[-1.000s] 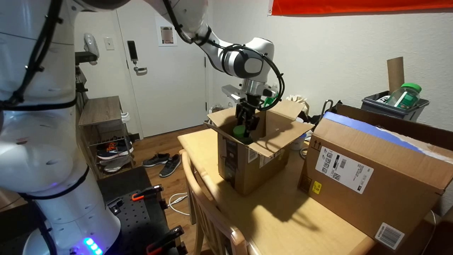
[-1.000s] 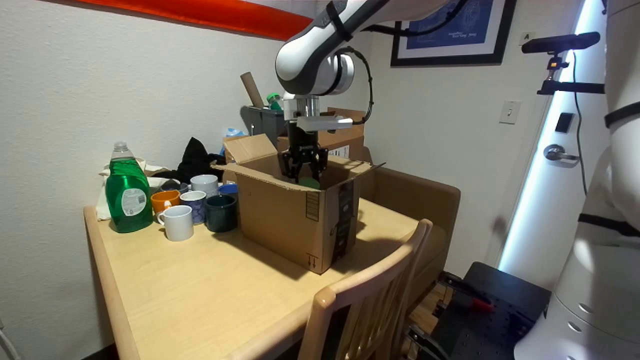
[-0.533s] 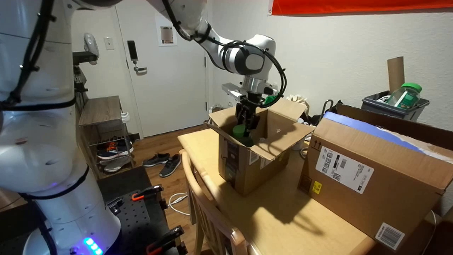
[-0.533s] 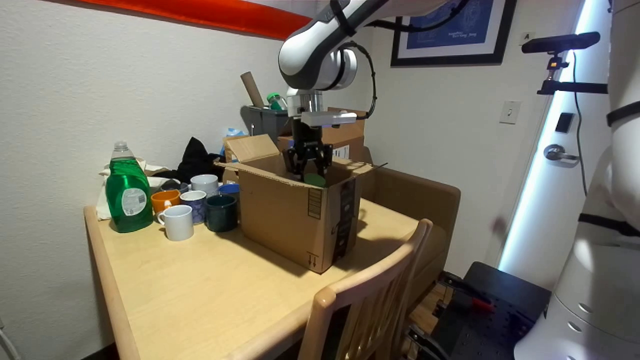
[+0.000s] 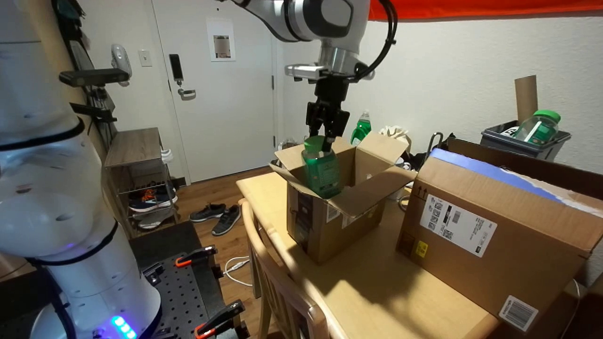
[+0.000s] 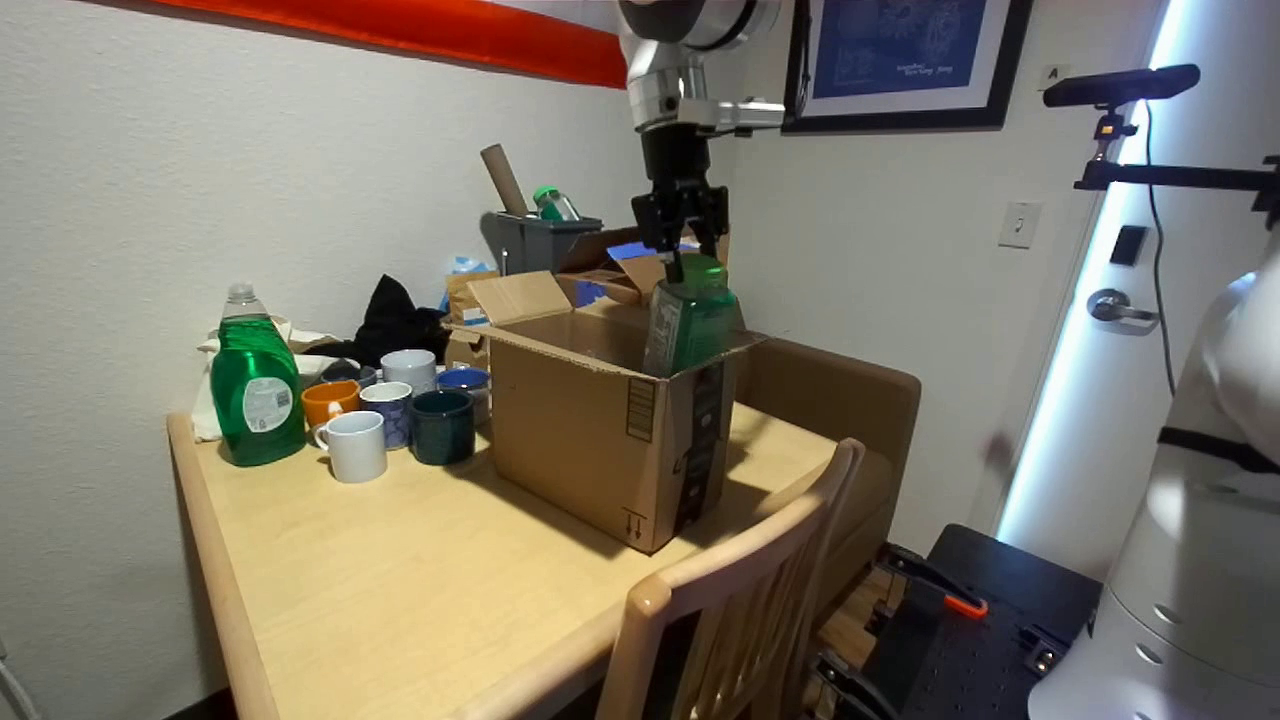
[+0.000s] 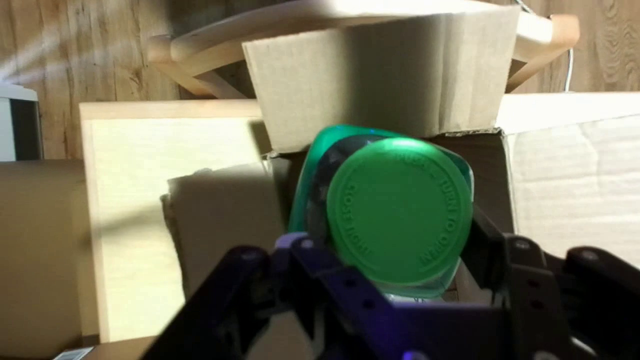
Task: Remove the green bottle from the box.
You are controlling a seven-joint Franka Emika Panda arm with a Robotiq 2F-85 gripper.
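Note:
A clear green bottle with a round green cap shows in both exterior views, and its cap fills the middle of the wrist view. My gripper points down with its fingers on both sides of the cap, shut on it; it also shows in the other views. The bottle hangs slightly tilted in the opening of the cardboard box, its upper part above the rim. The box wall hides its lower end. The box flaps stand open around it.
A larger cardboard box stands on the same table. Several mugs and a green dish soap bottle stand beside the box. A wooden chair is against the table edge. A grey bin is behind.
The gripper has risen with the bottle in it, bringing the bottle from deep inside the box up through its opening. The arm has also swung slightly, and the box has shifted a little.

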